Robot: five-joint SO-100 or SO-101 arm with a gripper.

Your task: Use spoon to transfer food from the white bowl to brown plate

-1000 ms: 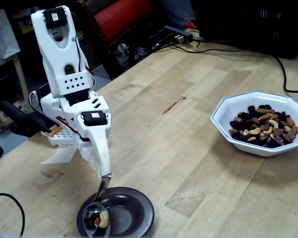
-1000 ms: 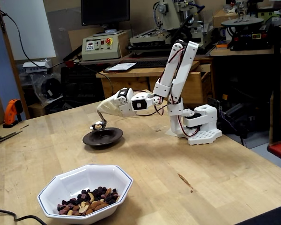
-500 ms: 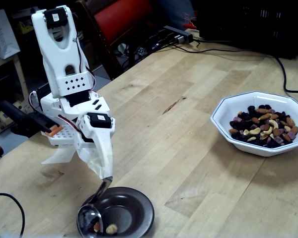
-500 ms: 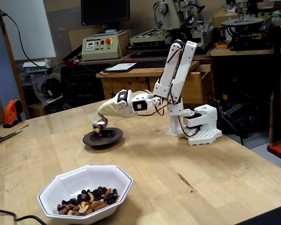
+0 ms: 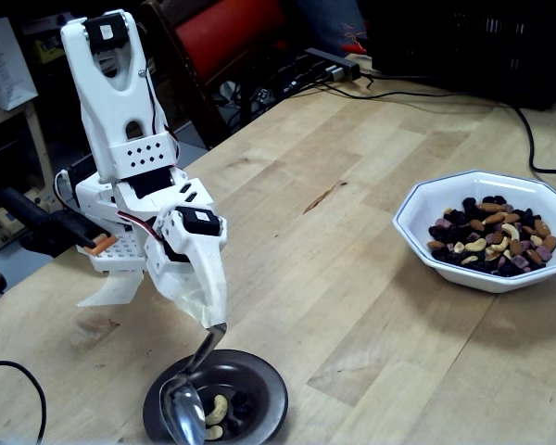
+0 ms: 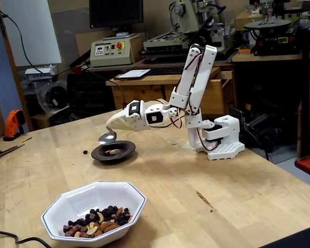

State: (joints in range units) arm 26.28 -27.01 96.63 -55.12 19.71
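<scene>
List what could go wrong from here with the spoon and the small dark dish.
The brown plate is small and shallow, and one dark piece already lies on the table beside it, so more food may spill. The spoon hangs just over the rim; swinging back low toward the white bowl could clip and shift the plate. Its grip is hidden under tape, so slippage may go unseen.

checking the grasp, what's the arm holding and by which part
The spoon, held by the upper end of its handle; the wrapping hides the jaws' contact.
</scene>
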